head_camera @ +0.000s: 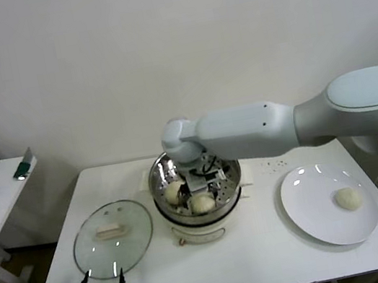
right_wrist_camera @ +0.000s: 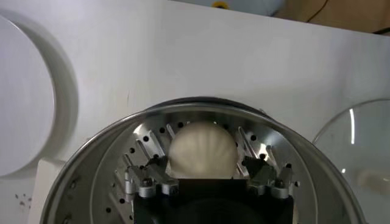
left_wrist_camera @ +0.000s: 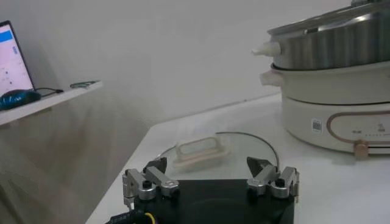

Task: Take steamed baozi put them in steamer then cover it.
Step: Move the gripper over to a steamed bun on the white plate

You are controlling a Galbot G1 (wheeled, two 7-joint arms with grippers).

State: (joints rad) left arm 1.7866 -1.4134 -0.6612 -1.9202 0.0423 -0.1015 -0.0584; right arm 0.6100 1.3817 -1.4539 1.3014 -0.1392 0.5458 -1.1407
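The white tabletop (head_camera: pixel 267 252) carries 3 things directly. The steamer (head_camera: pixel 198 202) stands at its centre, the cover (head_camera: pixel 112 238) lies flat at 9 o'clock of it, and a white plate (head_camera: pixel 314 196) sits at 3 o'clock.

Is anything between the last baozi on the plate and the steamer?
Only the right end effector, open inside the steamer beside two baozi. The last baozi lies alone on the plate; the cover lies on the steamer's far side.

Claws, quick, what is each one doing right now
Left claw: open, empty, near the cover.
Right claw: open inside the steamer, straddling a baozi.
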